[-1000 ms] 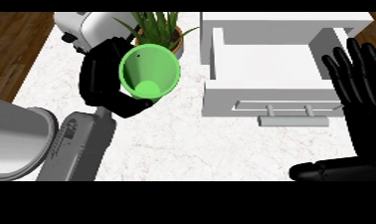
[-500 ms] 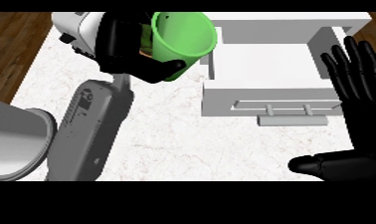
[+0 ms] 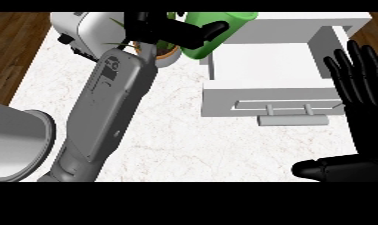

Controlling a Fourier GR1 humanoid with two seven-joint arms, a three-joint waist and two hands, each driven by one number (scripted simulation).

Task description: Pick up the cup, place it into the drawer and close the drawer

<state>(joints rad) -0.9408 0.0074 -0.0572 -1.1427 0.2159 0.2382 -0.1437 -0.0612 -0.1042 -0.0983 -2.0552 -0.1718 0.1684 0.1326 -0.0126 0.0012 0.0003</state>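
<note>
The cup, a green one, was up off the counter at the far side of the scene, tipped on its side just left of the open drawer and beside its far-left corner, to the right of a potted plant. The left robot hand was curled round it, one black finger lying across the green wall, so the hold was on the body and not the rim. It looked like a thin-walled, stiff plastic cup: probably light, unlikely to crush or break, but smooth enough that it might turn or slide in the fingers while tilted. A wrap about the middle of the wall seemed the sensible place to hold it, leaving the base free to go down onto the drawer's white floor. The right robot hand rested at the right edge, fingers straight and up, holding nothing, near the right end of the drawer's handle.
</note>
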